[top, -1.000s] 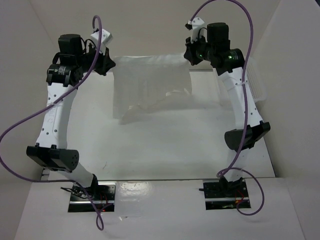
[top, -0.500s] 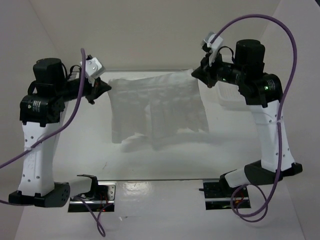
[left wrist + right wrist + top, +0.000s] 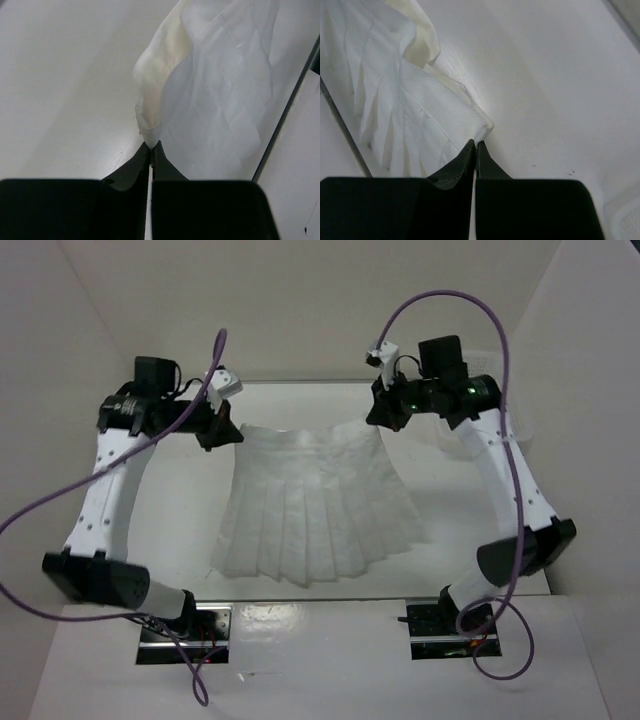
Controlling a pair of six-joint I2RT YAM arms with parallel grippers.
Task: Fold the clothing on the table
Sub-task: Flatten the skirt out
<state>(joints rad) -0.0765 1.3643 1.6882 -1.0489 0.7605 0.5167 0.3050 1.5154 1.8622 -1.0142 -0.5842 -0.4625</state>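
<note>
Both pairs of jaws clamped the skirt (image 3: 315, 510) by its waistband corners, spreading it; next likely meant laying it flat on the bench (image 3: 190, 530).

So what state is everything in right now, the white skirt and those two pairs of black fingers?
skirt: unfolded, pleats fanned out, held at both waistband ends.
left fingers: shut, pinching one end of the waistband.
right fingers: shut, pinching the other end.
</note>
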